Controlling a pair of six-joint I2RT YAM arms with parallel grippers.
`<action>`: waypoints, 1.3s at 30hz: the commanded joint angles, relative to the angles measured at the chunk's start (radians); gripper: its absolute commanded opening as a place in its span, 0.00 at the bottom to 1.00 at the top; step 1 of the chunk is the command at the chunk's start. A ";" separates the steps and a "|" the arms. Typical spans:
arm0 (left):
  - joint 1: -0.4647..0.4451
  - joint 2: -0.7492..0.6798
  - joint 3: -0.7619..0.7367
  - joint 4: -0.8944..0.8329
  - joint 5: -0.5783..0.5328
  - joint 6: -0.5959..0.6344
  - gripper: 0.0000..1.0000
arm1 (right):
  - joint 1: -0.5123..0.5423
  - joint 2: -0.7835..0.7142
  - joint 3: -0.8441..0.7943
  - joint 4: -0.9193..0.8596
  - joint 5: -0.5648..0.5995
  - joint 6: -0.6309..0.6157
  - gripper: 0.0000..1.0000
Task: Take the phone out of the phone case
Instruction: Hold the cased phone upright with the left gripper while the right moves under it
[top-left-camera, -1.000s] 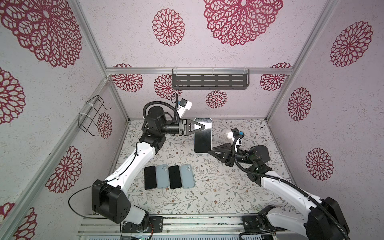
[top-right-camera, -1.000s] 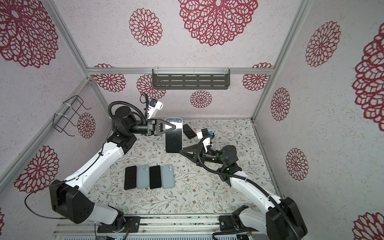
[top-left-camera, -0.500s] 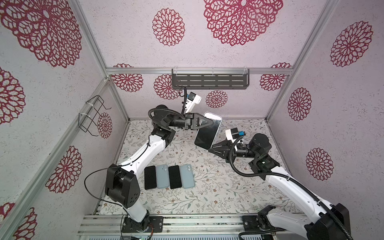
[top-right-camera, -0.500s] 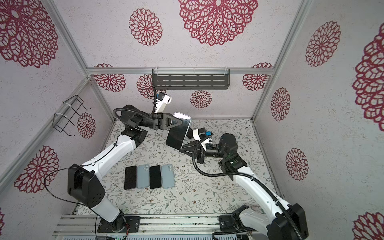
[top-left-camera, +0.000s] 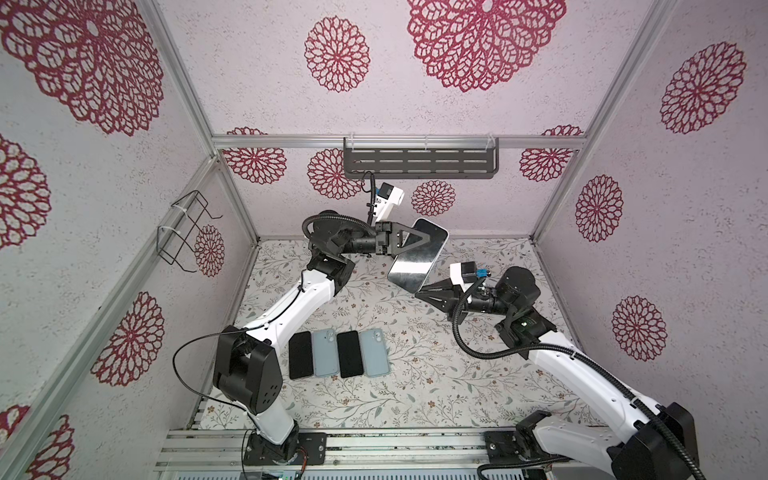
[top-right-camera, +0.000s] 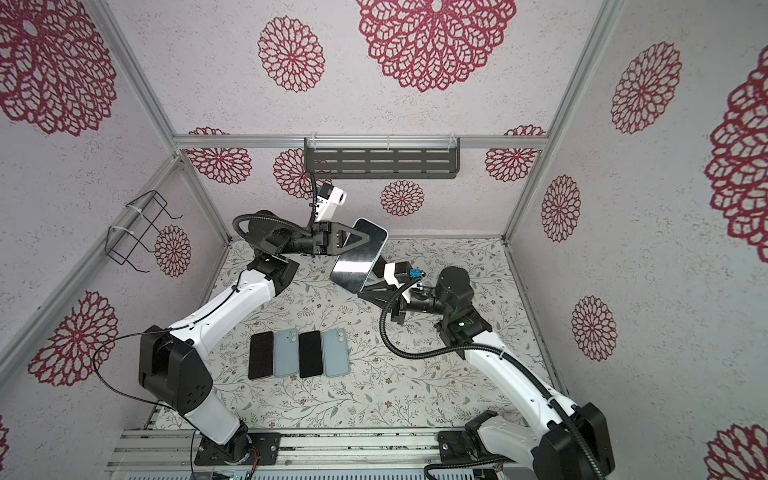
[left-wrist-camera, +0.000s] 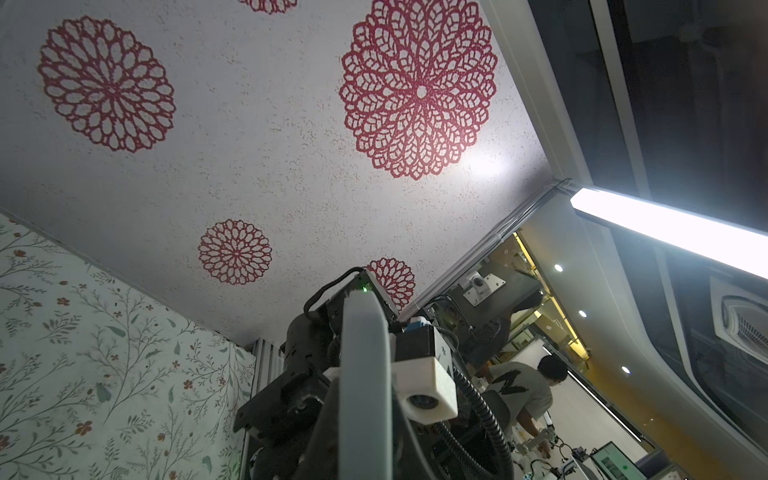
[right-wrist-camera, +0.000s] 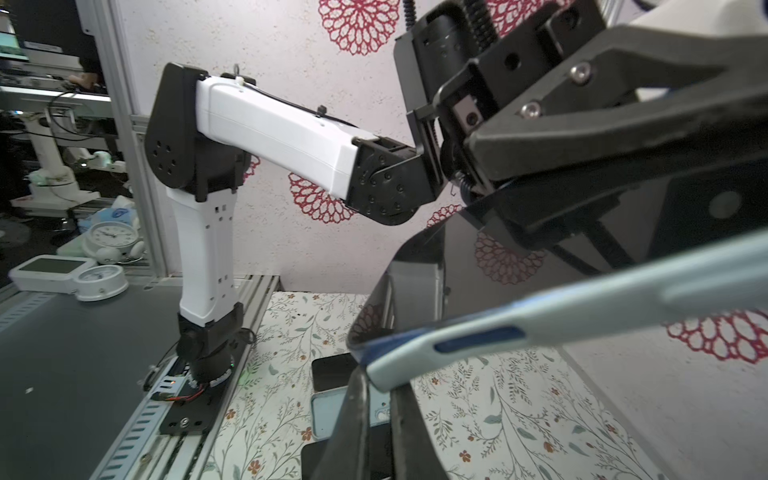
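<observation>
Phone (top-left-camera: 417, 259), in its pale blue phone case (right-wrist-camera: 540, 316), hangs tilted in the air above the surface (top-left-camera: 415, 399), screen up. Left end effector (top-left-camera: 426, 246) clamps its upper half, one finger across the glass. Right end effector (top-left-camera: 418, 292) sits at the lower corner, jaws nearly together, pinching the case's edge.
</observation>
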 joint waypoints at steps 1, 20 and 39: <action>0.024 -0.015 -0.003 -0.005 -0.158 -0.026 0.00 | 0.019 -0.091 -0.077 0.224 0.124 0.118 0.28; -0.024 -0.222 -0.323 0.010 -0.746 -0.089 0.00 | 0.079 -0.067 -0.166 0.373 0.492 0.843 0.67; -0.071 -0.246 -0.391 0.092 -0.792 -0.121 0.00 | 0.081 0.049 -0.188 0.564 0.484 0.949 0.65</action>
